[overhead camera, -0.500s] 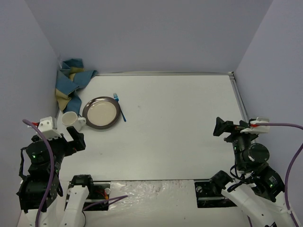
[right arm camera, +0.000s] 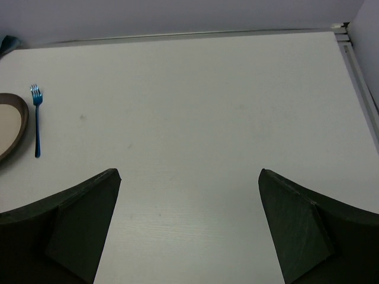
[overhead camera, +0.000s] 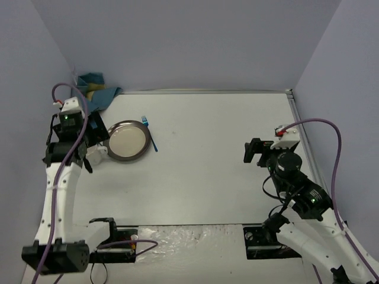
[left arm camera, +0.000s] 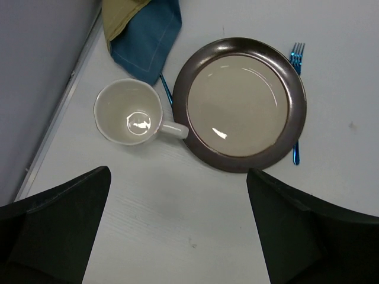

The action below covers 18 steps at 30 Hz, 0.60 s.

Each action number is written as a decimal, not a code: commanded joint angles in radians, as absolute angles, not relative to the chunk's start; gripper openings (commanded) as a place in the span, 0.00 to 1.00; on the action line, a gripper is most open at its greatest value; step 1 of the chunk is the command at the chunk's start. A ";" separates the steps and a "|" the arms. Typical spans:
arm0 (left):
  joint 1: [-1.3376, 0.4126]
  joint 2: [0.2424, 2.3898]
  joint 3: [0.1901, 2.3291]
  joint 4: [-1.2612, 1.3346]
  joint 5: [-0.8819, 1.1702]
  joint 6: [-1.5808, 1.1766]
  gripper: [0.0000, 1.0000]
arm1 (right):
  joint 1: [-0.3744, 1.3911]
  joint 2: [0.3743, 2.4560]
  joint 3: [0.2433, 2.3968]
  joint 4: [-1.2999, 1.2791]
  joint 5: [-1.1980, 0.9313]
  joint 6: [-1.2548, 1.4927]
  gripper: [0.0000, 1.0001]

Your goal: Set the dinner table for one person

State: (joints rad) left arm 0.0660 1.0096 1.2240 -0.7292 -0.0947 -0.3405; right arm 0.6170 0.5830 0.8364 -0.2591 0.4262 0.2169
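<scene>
The white dinner table (overhead camera: 225,136) carries a brown-rimmed plate (overhead camera: 126,141) at the far left, with a blue fork (overhead camera: 149,135) along its right side. A white cup (left arm camera: 127,112) stands left of the plate (left arm camera: 240,103), its handle touching the rim; in the top view my left arm mostly hides it. A thin blue utensil handle (left arm camera: 166,92) shows between cup and plate. My left gripper (overhead camera: 96,135) hovers open and empty above the cup and plate, also seen in its wrist view (left arm camera: 177,231). My right gripper (overhead camera: 253,151) is open and empty over the bare right side.
A crumpled blue-and-tan cloth (overhead camera: 95,89) lies in the far left corner against the wall, also visible in the left wrist view (left arm camera: 145,29). Lavender-grey walls close three sides. The right wrist view shows the fork (right arm camera: 37,121) and plate edge (right arm camera: 12,127) far left.
My left arm has lowered slightly and swung away from me to above the cup and plate. My right arm has reached forward and left. The items on the table have not moved.
</scene>
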 commanded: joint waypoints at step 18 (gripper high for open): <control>0.264 2.044 1.927 -0.318 -0.117 -0.346 0.97 | 0.619 0.977 0.824 0.094 0.189 0.247 1.00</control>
State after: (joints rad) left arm 0.2483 1.9604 1.7976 -0.3700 -0.1497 -0.3692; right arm 0.6168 0.9158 0.8225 -0.0400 0.2460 0.2499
